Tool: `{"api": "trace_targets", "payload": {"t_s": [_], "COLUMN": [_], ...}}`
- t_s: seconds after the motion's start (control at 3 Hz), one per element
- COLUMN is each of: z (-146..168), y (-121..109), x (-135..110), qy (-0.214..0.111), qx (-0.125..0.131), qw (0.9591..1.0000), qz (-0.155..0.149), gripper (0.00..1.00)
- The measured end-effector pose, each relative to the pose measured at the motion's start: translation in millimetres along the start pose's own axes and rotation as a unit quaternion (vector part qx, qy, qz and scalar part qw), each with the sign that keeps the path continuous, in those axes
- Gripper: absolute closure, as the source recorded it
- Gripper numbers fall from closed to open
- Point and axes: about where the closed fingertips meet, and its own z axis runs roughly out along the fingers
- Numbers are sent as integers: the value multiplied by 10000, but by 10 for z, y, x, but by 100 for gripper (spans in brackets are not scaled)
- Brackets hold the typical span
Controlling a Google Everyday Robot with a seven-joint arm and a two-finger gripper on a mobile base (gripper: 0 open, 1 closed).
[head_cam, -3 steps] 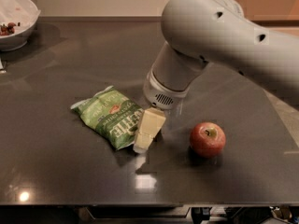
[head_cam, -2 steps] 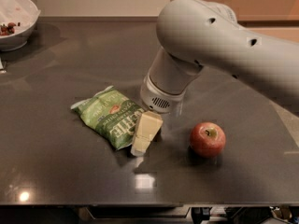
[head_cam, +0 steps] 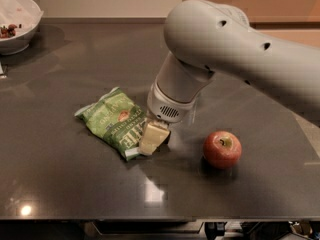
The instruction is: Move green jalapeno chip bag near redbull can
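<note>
1. Dark grey countertop (head_cam: 70,184) is seen w/ the green jalapeno chip bag (head_cam: 112,119) laid flat at centre-left, its long axis run from 10 to 4 o'clock.
2. The gripper (head_cam: 153,138) is found at the bag's 4 o'clock corner, touching the foil. It is closing on the bag, but whether it is still apart or already clamped cannot be told from this angle.
3. Step in hand is judged to be the grasp of the bag. Transport is not yet done.
4. The redbull can is not seen anywhere in view, so the target pos. is unknown. It may be hidden behind the big grey arm (head_cam: 225,39) or be out of view.
5. Next move, as judged: a firm hold on the crinkly edge is called for, then a lift or drag toward the can once it is located. The bag is to be set near it w/o the can being knocked.
6. A red apple (head_cam: 222,149) is sat at 3 o'clock of the gripper, near but apart. The path would prob. be blocked by it if the bag is taken rightward.
7. A white bowl (head_cam: 20,36) w/ dark bits inside is parked at 10 o'clock, at the far corner, well apart from the bag. No obstruction is expected from it.
</note>
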Motion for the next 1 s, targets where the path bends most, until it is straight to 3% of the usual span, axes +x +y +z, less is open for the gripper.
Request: {"api": "trace_targets", "payload": {"t_s": [0.67,1.0], "z": [-126,-297], "y": [-43,-84], "x": [17,156], "qy": [-20,111], "qx": [36,134], "qw": [10000,9998], "qz": [1,-59], "gripper": [87,100]}}
